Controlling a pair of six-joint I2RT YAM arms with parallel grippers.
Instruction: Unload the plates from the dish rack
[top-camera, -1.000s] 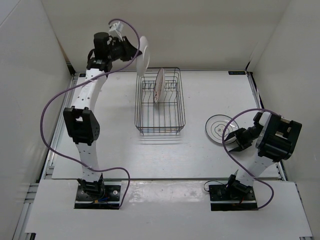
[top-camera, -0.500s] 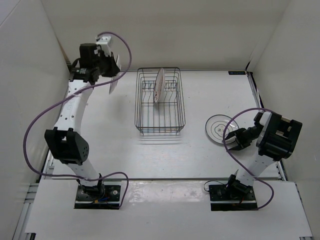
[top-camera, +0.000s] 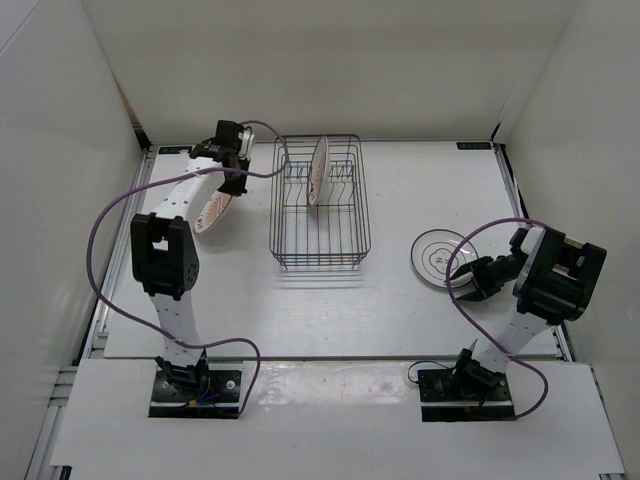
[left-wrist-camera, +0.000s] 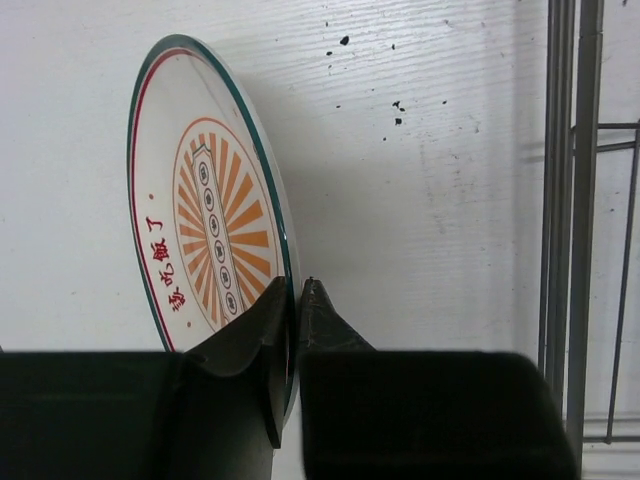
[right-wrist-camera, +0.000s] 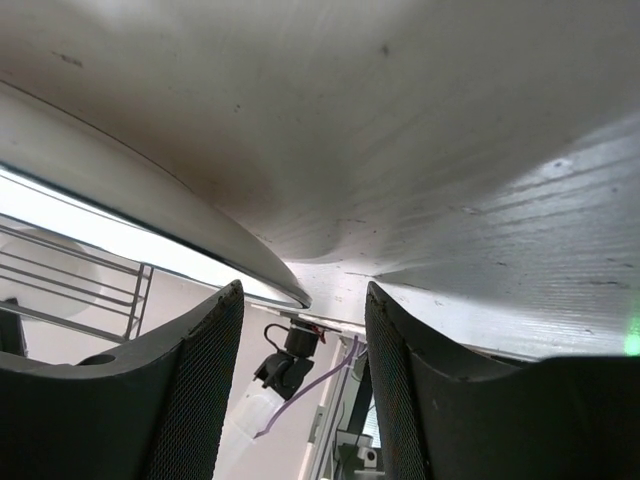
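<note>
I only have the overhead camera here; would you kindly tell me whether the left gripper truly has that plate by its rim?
Observer: Yes. The left wrist camera shows the left gripper shut on the rim of the patterned plate, a finger on each face.
Operator: Thank you. What is the pattern?
Observer: An orange sunburst, with red characters beside it.
Operator: And the right gripper?
Observer: Its wrist camera shows the right gripper open, with the edge of the ringed plate in the gap between its fingers.
</note>
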